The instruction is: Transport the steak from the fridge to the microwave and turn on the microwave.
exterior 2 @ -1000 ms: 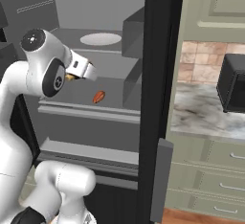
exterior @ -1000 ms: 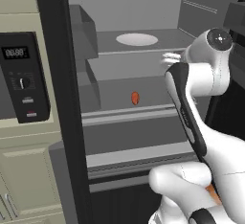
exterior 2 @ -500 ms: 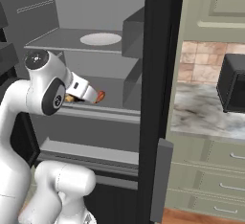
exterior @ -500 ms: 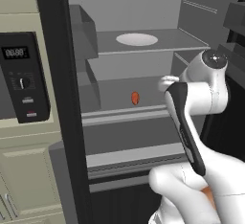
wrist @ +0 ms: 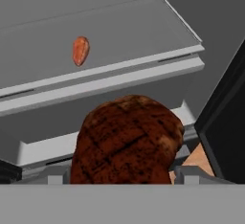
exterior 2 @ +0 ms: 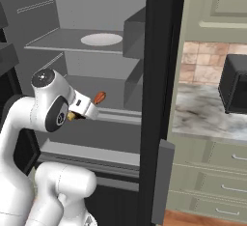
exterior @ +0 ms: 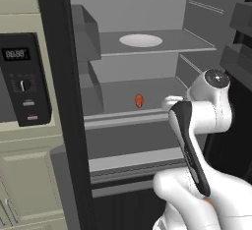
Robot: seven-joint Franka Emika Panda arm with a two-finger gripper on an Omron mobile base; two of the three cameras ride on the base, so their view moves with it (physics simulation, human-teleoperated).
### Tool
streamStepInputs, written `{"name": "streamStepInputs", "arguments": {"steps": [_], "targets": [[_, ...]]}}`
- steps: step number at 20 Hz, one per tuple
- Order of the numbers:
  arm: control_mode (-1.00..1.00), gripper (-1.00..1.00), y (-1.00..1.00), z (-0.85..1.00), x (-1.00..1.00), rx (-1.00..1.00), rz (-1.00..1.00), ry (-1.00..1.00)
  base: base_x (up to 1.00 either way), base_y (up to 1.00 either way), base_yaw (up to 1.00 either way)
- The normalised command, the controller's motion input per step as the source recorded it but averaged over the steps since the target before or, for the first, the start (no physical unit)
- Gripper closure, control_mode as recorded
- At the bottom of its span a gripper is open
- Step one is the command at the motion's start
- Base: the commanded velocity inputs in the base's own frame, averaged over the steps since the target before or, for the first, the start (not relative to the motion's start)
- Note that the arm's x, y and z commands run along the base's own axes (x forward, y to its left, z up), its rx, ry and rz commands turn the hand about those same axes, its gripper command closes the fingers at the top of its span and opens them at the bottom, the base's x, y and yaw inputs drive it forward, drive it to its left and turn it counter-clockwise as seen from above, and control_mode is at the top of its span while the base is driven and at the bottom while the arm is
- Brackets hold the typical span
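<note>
**Steak held in front of the open fridge**

The steak (wrist: 127, 139) is big and brown in the hand view, with dark grill lines on it. It sits right at the bottom, between the two finger tips, so the jaws are wide apart with the steak held between them. In the right base view, a small bit of brown and yellow shows at the gripper (exterior 2: 77, 115), just under the white hand.

The fridge (exterior: 64, 101) stands open. The gripper (exterior: 170, 101) is in front of it, near the edge of the middle shelf (exterior: 128, 94) — the steak is out of the fridge, not on a shelf.

A small orange-red oval thing (exterior: 139, 100) lies on the middle shelf. A white plate (exterior: 141, 40) sits on the shelf above it.

The microwave's panel (exterior: 22, 79) is left of the fridge, with a little screen and a knob. On the other side there is a stone counter (exterior 2: 202, 114) — a black box (exterior 2: 235, 82) stands on it.
</note>
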Motion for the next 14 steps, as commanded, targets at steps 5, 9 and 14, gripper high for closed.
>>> {"name": "streamStepInputs", "arguments": {"steps": [5, 9, 14], "targets": [[-1.0, 1.0, 0.0, -0.19, -0.01, 0.0, 0.08, 0.0, 0.0, 0.0, 0.0], [-1.0, 1.0, 0.0, -0.03, 0.0, 0.0, 0.06, 0.0, 0.0, 0.0, 0.0], [-1.0, 1.0, 0.0, 0.0, -0.01, 0.0, 0.02, 0.0, 0.0, 0.0, 0.0]]}}
